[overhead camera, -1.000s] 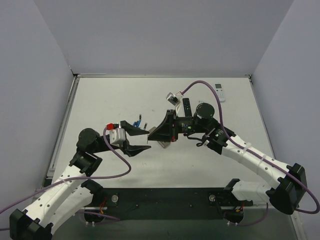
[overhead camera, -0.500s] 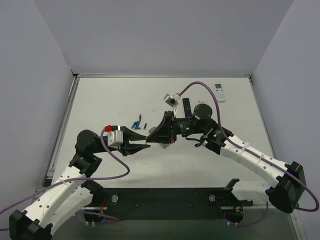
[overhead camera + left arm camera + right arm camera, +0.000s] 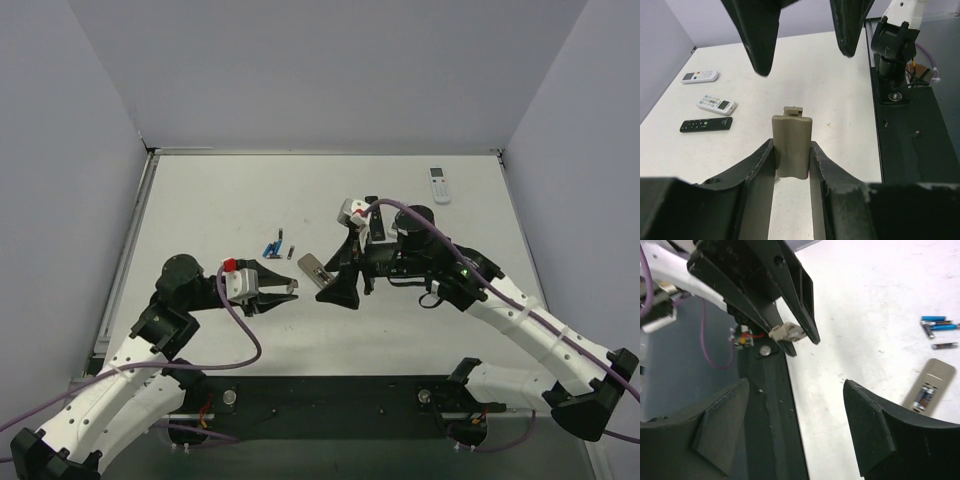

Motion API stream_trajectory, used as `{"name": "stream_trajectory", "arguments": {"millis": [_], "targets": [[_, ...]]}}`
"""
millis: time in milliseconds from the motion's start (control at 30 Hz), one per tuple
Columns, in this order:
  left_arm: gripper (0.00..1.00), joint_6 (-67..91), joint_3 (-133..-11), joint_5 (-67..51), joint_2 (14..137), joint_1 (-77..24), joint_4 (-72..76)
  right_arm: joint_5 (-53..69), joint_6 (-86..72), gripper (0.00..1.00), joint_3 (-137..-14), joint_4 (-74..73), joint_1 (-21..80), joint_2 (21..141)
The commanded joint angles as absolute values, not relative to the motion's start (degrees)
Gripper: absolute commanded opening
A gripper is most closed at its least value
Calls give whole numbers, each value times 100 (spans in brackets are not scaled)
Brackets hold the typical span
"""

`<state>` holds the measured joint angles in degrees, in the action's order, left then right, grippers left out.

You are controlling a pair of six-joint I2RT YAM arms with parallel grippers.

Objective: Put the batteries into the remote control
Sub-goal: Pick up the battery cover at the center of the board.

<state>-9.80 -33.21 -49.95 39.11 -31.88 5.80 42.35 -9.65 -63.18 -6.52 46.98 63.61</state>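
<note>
Remote control (image 3: 926,388) recess-up, right hand (image 3: 795,386) spread; left hand (image 3: 791,150) pinching tan cover (image 3: 792,132), plain only in left wrist view.

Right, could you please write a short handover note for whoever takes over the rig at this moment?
Left claw: shut on the tan cover.
Right claw: open, empty, high above the table.
The remote lies back up on the table, recess uncovered; what is inside is unclear.
Batteries lie loose beside it, apart from it.
Done: cover off. Left: load batteries, refit cover.
</note>
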Motion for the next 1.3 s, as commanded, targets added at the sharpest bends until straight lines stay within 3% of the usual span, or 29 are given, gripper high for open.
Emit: {"name": "stream_trajectory", "arguments": {"millis": [0, 367, 700, 1267], "targets": [[0, -1687, -3682, -4808, 3885, -3304, -341, 3963, 1061, 71, -6487, -1626, 4772, 6021], [0, -1872, -3709, -4544, 4069, -3498, -703, 2997, 3304, 67, -6784, -1679, 5739, 6503], [0, -1942, -3683, -4368, 4078, -3709, -765, 3155, 3349, 55, -7505, -1854, 5941, 7355], [0, -1942, -3665, -4368, 4061, -3753, -756, 3551, 3199, 43, -7673, -2021, 6003, 7638]]}}
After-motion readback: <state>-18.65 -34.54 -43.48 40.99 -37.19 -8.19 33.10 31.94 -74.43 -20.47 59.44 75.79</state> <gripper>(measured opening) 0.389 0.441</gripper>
